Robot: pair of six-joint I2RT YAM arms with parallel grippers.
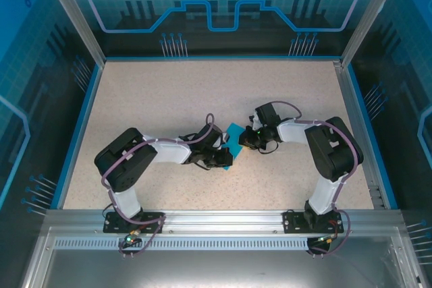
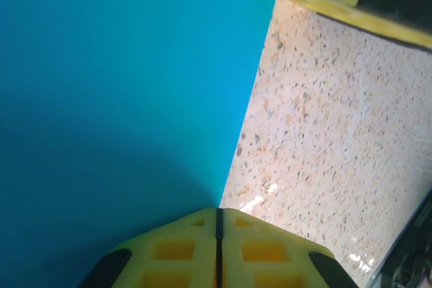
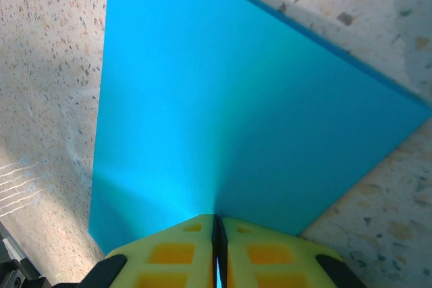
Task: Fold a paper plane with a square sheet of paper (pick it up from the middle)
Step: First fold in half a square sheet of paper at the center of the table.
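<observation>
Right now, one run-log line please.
left claw: shut, empty, at edge of paper sheet | right claw: shut on same sheet | sheet: teal, lying on table under both

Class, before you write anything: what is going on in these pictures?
A teal-blue square sheet of paper is being handled at the middle of a speckled table. The left gripper is shut, empty, at the sheet's edge, and the right gripper keeps the sheet in place. It is not yet shaped like a plane.
</observation>
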